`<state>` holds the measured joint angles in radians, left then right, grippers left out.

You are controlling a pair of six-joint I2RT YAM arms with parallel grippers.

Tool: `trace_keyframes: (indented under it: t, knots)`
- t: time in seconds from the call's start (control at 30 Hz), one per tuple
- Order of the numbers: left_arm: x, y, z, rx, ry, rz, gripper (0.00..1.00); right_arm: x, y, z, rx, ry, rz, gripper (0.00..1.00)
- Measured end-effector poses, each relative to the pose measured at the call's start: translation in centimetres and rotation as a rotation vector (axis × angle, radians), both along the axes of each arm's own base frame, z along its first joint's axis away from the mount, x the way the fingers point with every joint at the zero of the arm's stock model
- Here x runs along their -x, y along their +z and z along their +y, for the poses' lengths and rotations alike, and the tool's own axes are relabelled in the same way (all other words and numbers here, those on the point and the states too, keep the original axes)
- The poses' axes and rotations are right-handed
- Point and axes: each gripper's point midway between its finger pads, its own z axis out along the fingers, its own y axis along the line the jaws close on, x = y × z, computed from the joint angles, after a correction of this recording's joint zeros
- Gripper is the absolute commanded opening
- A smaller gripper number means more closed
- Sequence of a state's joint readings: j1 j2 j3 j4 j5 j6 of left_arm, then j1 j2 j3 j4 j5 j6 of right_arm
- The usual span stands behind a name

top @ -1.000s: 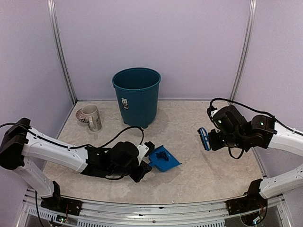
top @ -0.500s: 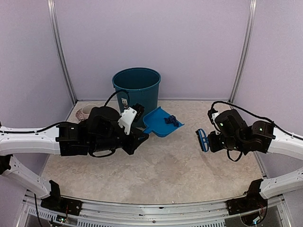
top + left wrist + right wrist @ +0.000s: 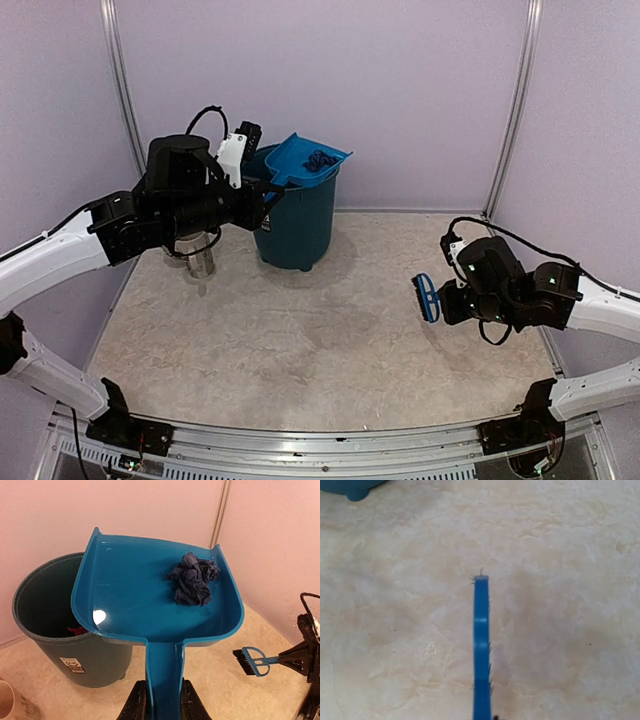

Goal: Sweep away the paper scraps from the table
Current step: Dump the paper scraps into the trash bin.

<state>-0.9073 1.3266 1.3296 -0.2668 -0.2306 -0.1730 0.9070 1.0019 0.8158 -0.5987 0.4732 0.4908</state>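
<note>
My left gripper is shut on the handle of the blue dustpan, held raised with its front lip over the rim of the teal bin. A clump of dark blue paper scraps lies in the pan, and a pink scrap shows inside the bin. From above, the dustpan sits over the bin, with the left gripper to its left. My right gripper is shut on the blue hand brush, held just above the table at the right. The brush shows edge-on in the right wrist view.
A mug stands left of the bin, partly hidden by the left arm. Pale lilac walls close in the back and sides. The table has a metal front rail.
The left arm lifted the dustpan with its scraps off the table and carried it back and up over the bin. The right arm with the brush barely shifted.
</note>
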Motion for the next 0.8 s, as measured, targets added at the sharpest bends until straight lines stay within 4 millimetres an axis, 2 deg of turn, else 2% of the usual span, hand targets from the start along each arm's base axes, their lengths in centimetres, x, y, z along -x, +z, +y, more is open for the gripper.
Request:
trace_keyframes:
  t: [0.13, 0.4, 0.63, 0.8]
  knots:
    - [-3.1, 0.9, 0.7, -0.04, 0.075, -0.01, 0.0, 0.0, 0.0, 0.1, -0.005, 0.001, -0.002, 0.0]
    - [-8.9, -0.5, 2.4, -0.23, 0.241, -0.013, 0.0, 0.0, -0.7, 0.0, 0.0, 0.002, 0.002, 0.0]
    - [-11.5, -0.4, 4.9, -0.423, 0.407, -0.08, 0.0, 0.2, -0.6, -0.1, -0.012, 0.004, -0.009, 0.0]
    - [-13.1, -1.5, 6.2, -0.617, 0.526, -0.135, 0.0, 0.1, -0.2, -0.1, -0.023, 0.006, -0.022, 0.0]
